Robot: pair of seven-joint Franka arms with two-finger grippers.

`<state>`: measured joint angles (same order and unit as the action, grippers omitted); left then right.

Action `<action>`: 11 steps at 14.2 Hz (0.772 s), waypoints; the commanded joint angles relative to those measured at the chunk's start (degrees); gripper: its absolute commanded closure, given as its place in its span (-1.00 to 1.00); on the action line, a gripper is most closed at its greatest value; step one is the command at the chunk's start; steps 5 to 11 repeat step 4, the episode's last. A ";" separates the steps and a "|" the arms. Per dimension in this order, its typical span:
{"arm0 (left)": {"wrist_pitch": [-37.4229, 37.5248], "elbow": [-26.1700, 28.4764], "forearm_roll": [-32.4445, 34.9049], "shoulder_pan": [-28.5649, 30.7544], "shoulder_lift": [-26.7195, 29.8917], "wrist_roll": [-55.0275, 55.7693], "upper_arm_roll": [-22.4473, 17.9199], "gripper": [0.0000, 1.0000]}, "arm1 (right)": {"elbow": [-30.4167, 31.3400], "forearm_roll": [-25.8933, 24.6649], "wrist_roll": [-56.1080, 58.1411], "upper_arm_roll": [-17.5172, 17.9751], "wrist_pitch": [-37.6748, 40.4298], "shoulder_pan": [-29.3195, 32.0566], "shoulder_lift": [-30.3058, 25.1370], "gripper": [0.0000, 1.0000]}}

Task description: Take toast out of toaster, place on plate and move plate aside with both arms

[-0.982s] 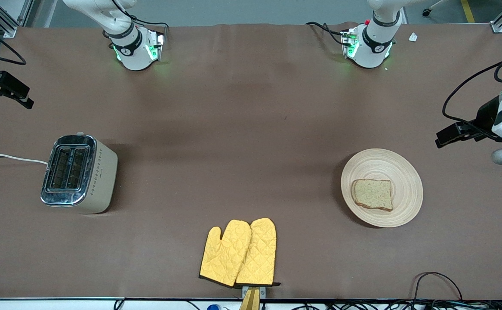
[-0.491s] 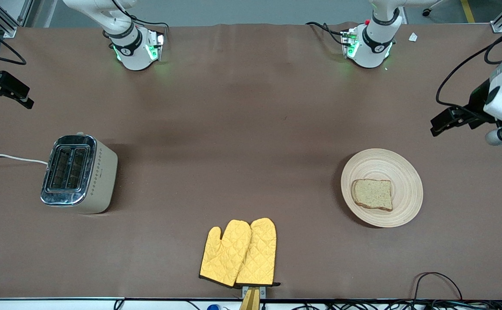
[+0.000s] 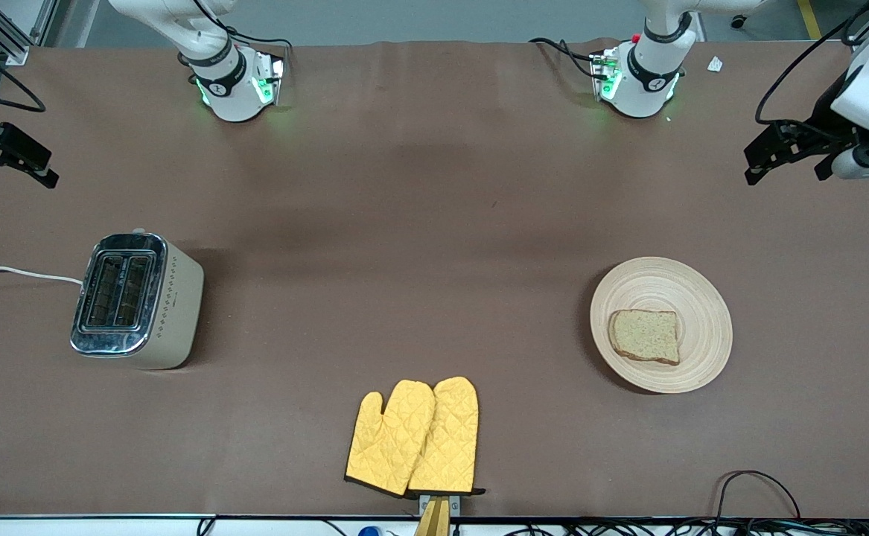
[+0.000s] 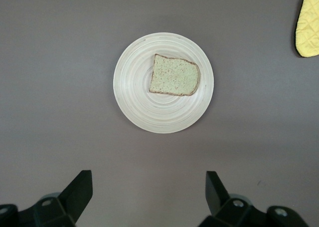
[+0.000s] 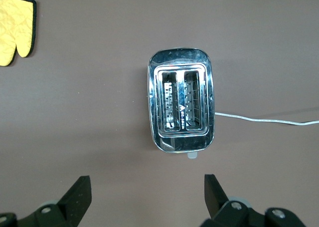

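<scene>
The toast (image 3: pixel 645 336) lies flat on the round pale wooden plate (image 3: pixel 710 298) toward the left arm's end of the table. In the left wrist view the toast (image 4: pixel 174 76) sits just off the middle of the plate (image 4: pixel 134 92). My left gripper (image 3: pixel 754 158) is open and empty, high over bare table beside the plate; its wrist view shows the gripper (image 4: pixel 148 192) well short of the plate. My right gripper (image 3: pixel 43 167) is open and empty, high over the table's edge at the right arm's end, and its own view shows it (image 5: pixel 147 194) short of the toaster.
A cream and chrome toaster (image 3: pixel 136 300) with two empty slots (image 5: pixel 181 100) stands toward the right arm's end, its white cable (image 3: pixel 17 272) running off the table. A pair of yellow oven mitts (image 3: pixel 415 438) lies at the table edge nearest the front camera.
My left arm has drawn its gripper up and away from the plate, toward the arm bases. The right arm, plate and toast have not moved.
</scene>
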<state>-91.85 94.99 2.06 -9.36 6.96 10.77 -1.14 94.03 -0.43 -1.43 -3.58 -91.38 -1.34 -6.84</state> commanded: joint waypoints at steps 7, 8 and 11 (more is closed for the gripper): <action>3.61 -0.86 -0.12 0.83 0.42 -1.10 -0.18 -1.00 | 0.02 -0.63 0.64 0.59 0.33 0.81 -0.28 -1.00; 3.61 -0.86 -0.12 0.83 0.42 -1.10 -0.18 -1.00 | 0.02 -0.63 0.64 0.59 0.33 0.81 -0.28 -1.00; 3.61 -0.86 -0.12 0.83 0.42 -1.10 -0.18 -1.00 | 0.02 -0.63 0.64 0.59 0.33 0.81 -0.28 -1.00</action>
